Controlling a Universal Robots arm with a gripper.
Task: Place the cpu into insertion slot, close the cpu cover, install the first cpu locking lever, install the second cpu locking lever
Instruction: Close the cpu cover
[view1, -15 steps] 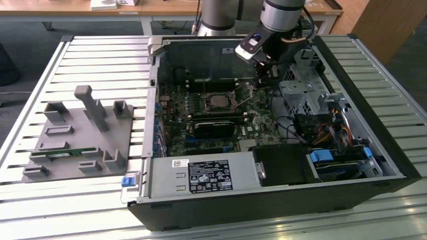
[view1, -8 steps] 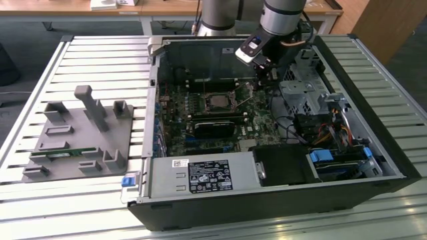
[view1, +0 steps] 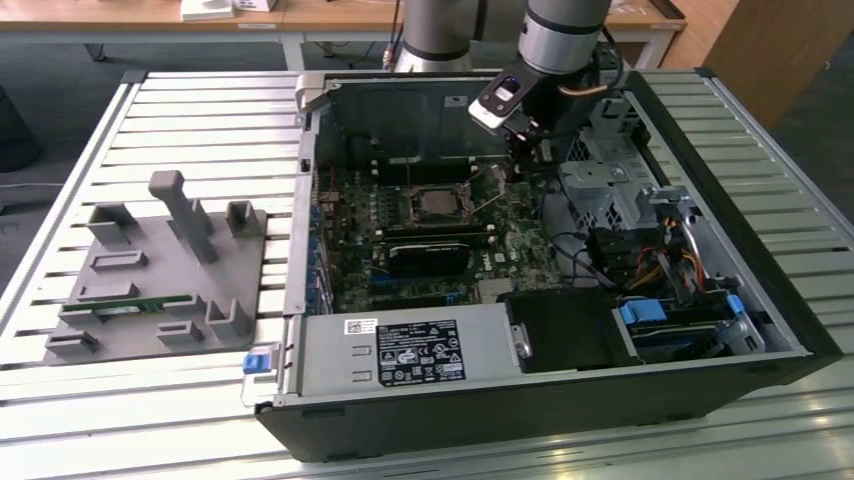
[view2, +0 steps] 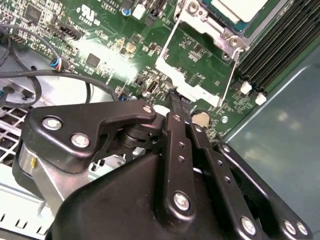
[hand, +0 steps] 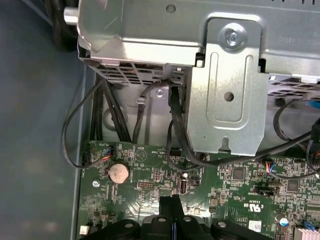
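Observation:
The cpu (view1: 435, 206) lies pale-faced in the insertion slot (view1: 462, 190) on the green board; in the second wrist view the cpu (view2: 239, 7) sits at the picture's edge with the silver cpu cover (view2: 200, 24) standing open beside it. A thin wire locking lever (view2: 229, 80) runs along the socket's side; in the exterior view the open cpu cover slants up on the socket's right. My gripper (view1: 523, 165) hangs just to the exterior view's right of the socket, above the board. Its black fingers (view2: 173, 100) are shut, tips pressed together with nothing between them, also seen as the gripper (hand: 172, 201) in the first wrist view.
A black card (view1: 430, 255) lies in front of the socket, memory slots (view2: 280, 40) beside it. A silver drive cage (hand: 225, 85) with black cables (hand: 175, 125) stands close to the gripper. A coin battery (hand: 118, 172) sits on the board. A grey fixture (view1: 160, 270) rests outside the case.

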